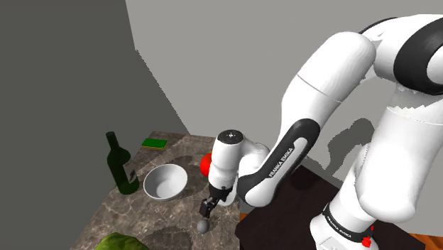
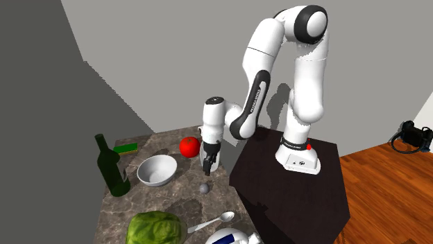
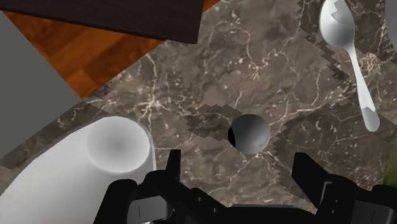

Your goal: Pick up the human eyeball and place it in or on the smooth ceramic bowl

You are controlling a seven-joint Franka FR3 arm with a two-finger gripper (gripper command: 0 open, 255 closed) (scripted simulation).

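- The eyeball [image 1: 204, 226] [image 2: 204, 188] [image 3: 249, 133] looks like a small, smooth, plain grey ball. In the wrist view one side of it is dark and the other side is lighter.
- It lies on the brown stone worktop [image 1: 142, 213] [image 2: 173, 201] [image 3: 254, 63], near the white bowl [image 1: 165, 182] [image 2: 157, 170] but not touching it. In the shoulder view it sits to the right of the bowl and lower down.
- The bowl is round and shiny, and it stands the right way up.
- The black gripper [image 1: 206, 212] [image 2: 207, 168] [image 3: 236, 172] hangs just over the ball, also on the bowl's right side. Its jaws are apart. In the wrist view the ball shows between the two fingers [image 3: 172, 170], and they do not touch it.
- A red tomato [image 1: 205, 165] [image 2: 188, 147] sits behind the bowl. In the shoulder view the white arm hides part of it.
- A dark green bottle [image 1: 119, 167] [image 2: 111, 168] stands up straight on the bowl's left, close to it.
- A flat green thing [image 1: 153, 143] [image 2: 126, 147] lies farther back than the bowl. It is too small to tell what it is.
- A leafy green ball [image 1: 121, 243] [image 2: 154, 230] lies in front of the bowl. The shoulder view's bottom edge cuts it off.
- A pale spoon [image 2: 211, 222] [image 3: 350, 51] lies in front of the bowl too, past the grey ball.
- A white and blue thing [image 2: 229, 238] is cut off by the second exterior view's bottom edge, so I cannot tell what it is.
- In the wrist view a big white rounded shape [image 3: 118, 146] sits beside one finger. I cannot tell what it is.
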